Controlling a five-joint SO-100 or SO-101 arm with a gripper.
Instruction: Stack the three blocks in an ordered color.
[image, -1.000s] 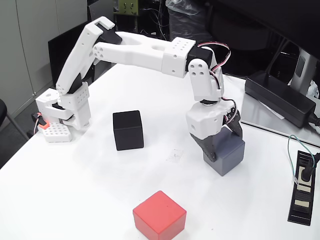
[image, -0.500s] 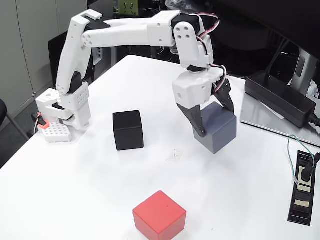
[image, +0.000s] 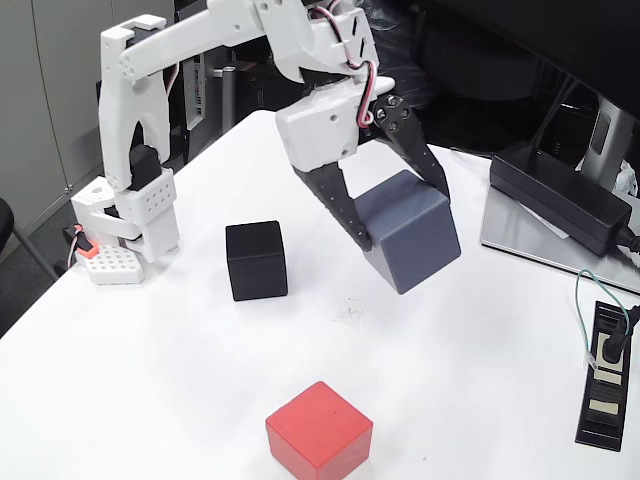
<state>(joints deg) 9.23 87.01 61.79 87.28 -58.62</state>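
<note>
- Blue-grey block: clamped between the two dark fingers of the gripper, tilted, hanging in the air at centre frame, clear of the white table.
- Black block: resting on the table left of centre, just below and left of the carried block, apart from it.
- Red block: sitting at bottom centre, well apart from the other two.
- Step in hand, as a judgement: carrying the first picked block toward a base block; nothing stacked yet, so early in the task.
- Next move, as a judgement: calls for swinging left over the black block (the nearest candidate), levelling the tilted block so its faces run square, then lowering until flat contact before letting go.
- Risk: letting go while tilted or off-centre likely to tip the block off the edge.
- Arm pose: base at left of frame, first link standing nearly upright, second link reaching right across the top of the frame, wrist bent sharply down, fingers pointing down and to the right.
- Elsewhere: small white perforated brick beside the base; black box and power strip along the right edge.
</note>
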